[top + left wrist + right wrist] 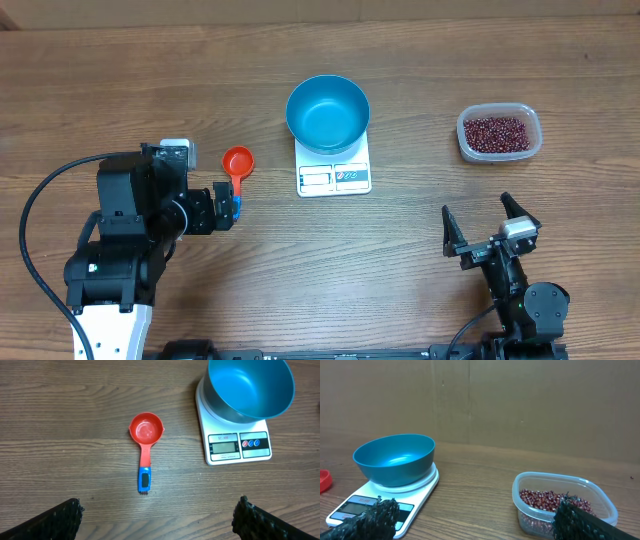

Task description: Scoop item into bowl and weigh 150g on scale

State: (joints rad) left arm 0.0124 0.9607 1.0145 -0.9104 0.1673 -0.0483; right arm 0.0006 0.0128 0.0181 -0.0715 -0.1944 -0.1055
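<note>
On either side of the scale (334, 178), left gripper (228, 206) and right gripper (478, 208) stand wide open, empty. The left should close squarely across the handle of the scoop (145, 454), cup kept level.

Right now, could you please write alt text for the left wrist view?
An empty orange-red scoop with a blue handle tip lies on the wooden table. At upper right, an empty blue bowl sits on a white scale.

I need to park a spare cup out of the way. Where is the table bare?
Free: between the scale and the bean container; the front middle between the left gripper and the right gripper; the far-left corner. Crowded: around the scoop, which lies at the left gripper.
</note>
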